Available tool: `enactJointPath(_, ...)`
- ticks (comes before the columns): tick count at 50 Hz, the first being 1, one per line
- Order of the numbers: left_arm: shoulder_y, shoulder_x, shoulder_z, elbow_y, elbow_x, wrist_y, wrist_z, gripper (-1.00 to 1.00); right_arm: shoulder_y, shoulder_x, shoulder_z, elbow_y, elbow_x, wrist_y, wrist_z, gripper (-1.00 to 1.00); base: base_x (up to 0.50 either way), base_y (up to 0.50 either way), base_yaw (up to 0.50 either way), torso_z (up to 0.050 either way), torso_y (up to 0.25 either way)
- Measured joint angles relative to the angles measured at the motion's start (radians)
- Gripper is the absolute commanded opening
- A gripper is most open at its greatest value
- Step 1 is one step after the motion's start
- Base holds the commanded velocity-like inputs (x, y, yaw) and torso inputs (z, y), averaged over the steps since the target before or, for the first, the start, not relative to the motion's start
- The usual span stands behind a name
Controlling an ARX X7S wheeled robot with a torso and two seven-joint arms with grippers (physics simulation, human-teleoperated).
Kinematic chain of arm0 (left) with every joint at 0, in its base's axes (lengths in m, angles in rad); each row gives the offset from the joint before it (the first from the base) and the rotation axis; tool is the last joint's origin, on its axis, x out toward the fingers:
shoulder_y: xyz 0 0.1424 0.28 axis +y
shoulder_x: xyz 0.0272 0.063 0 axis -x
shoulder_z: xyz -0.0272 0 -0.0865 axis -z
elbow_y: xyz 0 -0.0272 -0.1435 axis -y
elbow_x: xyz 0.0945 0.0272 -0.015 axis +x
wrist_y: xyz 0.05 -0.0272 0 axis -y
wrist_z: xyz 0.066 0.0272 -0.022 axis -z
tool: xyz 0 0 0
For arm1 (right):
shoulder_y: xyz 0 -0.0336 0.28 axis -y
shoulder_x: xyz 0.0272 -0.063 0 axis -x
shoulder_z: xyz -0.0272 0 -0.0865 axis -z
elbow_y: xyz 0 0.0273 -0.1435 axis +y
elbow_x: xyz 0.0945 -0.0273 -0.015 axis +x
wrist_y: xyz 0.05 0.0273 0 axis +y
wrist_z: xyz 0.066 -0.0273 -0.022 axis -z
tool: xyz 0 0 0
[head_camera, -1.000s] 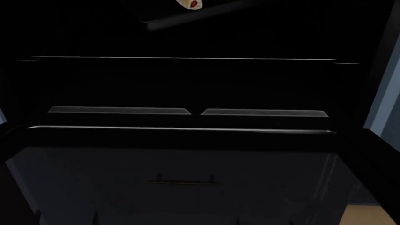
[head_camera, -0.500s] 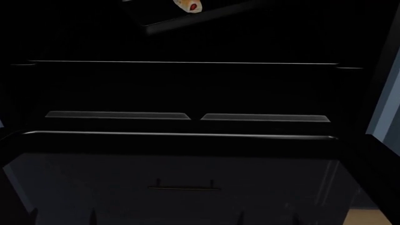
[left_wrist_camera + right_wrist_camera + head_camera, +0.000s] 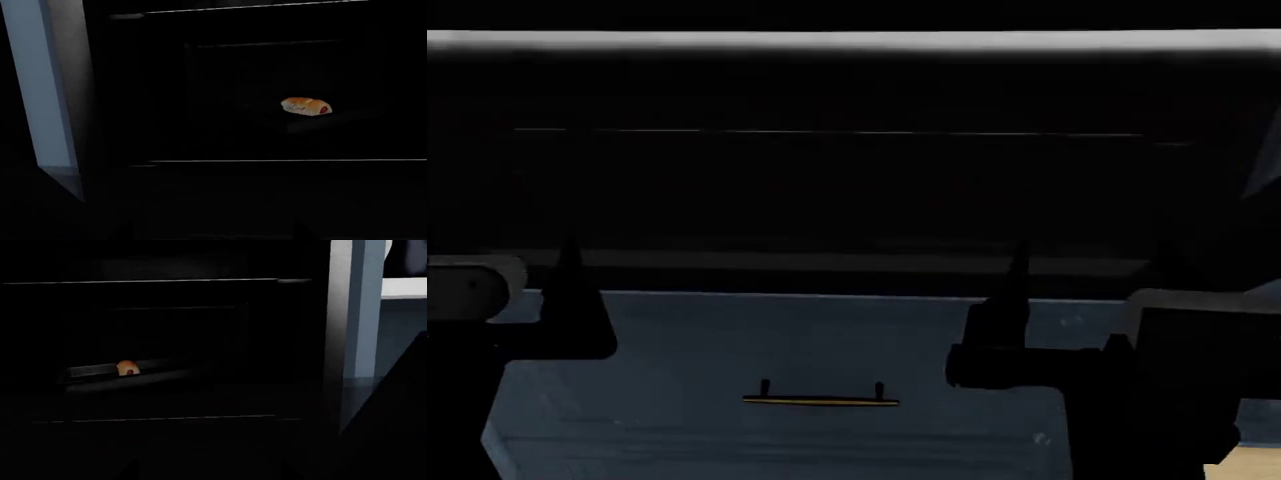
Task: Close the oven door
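The oven door [image 3: 827,264] is a glossy black slab, seen almost edge-on in the head view, its rim a dull grey strip across the top. It stands partly raised, and the dark oven cavity [image 3: 827,180] is open behind it. My left gripper [image 3: 561,300] and right gripper [image 3: 1054,325] sit well below that rim, fingers pointing up at it. Both wrist views look into the cavity. Faint finger outlines at their near edges stand wide apart, with nothing between them. Whether the fingers touch the door is too dark to tell.
A hot-dog bun [image 3: 305,106] [image 3: 127,368] lies on a dark tray [image 3: 160,371] inside the oven. Under the door is a navy drawer front [image 3: 801,340] with a brass handle [image 3: 821,400]. Blue cabinet sides [image 3: 40,100] [image 3: 367,315] flank the oven.
The door has swung up from lying flat, uncovering the drawer front below. Both grippers have risen into the head view under its rim. The bun has left the head view.
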Motion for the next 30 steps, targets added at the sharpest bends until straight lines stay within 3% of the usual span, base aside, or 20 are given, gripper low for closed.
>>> enactJointPath(15,-0.413,0.022,-0.002,-0.058,-0.053,-0.191,0.026,1.00,0.518,0.021,-0.003,0.089,0.109,0.242,0.005,1.00,0.00,0.00,0.00,0.000,0.000)
enactJointPath(23,-0.610,0.050,0.028,-0.256,-0.018,-0.129,0.079,1.00,0.771,-0.025,-0.055,0.288,0.089,0.253,-0.053,1.00,0.00,0.00,0.00,0.000,0.000)
enactJointPath(30,-0.863,0.115,0.079,-0.677,0.056,0.077,0.173,1.00,1.063,-0.120,-0.130,0.761,-0.005,0.103,-0.195,1.00,0.00,0.00,0.00,0.000,0.000)
